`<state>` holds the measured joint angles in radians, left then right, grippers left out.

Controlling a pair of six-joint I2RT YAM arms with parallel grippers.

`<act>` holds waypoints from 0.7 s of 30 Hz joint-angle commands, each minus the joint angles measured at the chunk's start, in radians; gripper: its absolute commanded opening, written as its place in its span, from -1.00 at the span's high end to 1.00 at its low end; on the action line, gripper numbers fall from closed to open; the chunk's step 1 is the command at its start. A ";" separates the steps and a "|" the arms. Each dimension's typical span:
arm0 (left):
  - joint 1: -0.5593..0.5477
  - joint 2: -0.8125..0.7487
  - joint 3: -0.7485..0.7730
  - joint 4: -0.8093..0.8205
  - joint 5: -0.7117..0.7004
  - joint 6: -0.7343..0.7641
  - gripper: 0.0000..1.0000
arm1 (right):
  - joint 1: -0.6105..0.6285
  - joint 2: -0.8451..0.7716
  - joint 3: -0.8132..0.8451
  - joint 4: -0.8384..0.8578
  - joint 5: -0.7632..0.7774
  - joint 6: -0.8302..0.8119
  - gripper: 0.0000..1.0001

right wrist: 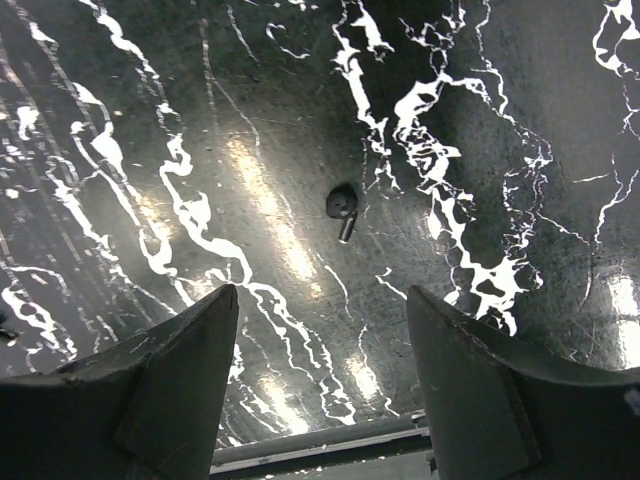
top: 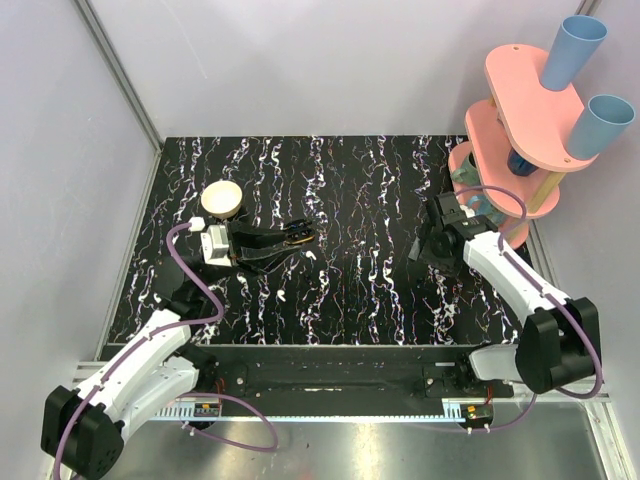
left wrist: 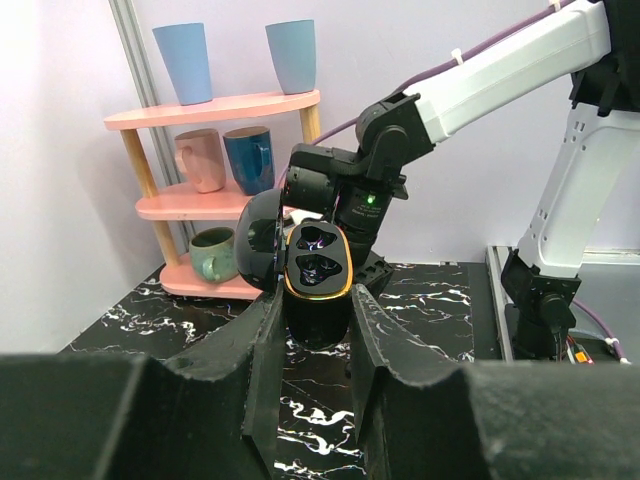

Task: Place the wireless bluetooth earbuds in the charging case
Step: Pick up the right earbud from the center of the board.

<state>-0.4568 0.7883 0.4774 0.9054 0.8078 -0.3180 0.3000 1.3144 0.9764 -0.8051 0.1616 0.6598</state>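
Observation:
The charging case [left wrist: 318, 262] is black with a gold rim. It stands open, its two earbud-shaped hollows empty, lid tilted back to the left. My left gripper [left wrist: 315, 300] is shut on its lower body. From above, the case [top: 300, 233] sits at the left gripper [top: 290, 238], left of the mat's middle. One dark earbud [right wrist: 342, 208] lies on the black marbled mat. My right gripper [right wrist: 320, 292] hangs open above it, the earbud beyond the fingertips and nothing between them. In the top view the right gripper [top: 418, 248] is at the right and hides the earbud.
A cream round bowl [top: 221, 198] lies at the mat's back left, just behind the left wrist. A pink tiered shelf [top: 520, 110] with blue cups and mugs stands at the back right, close behind the right arm. The same shelf [left wrist: 215, 110] rises beyond the case.

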 commanded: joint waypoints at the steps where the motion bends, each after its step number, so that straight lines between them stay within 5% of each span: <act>1: -0.002 -0.001 0.041 0.020 -0.004 0.020 1.00 | -0.004 0.040 -0.018 0.038 0.056 0.006 -0.50; 21: -0.002 -0.018 0.026 0.000 -0.042 0.040 1.00 | -0.002 0.232 -0.054 0.201 0.021 0.028 -0.32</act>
<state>-0.4572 0.7853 0.4774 0.8707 0.7956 -0.3016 0.3000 1.5185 0.9104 -0.6468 0.1677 0.6823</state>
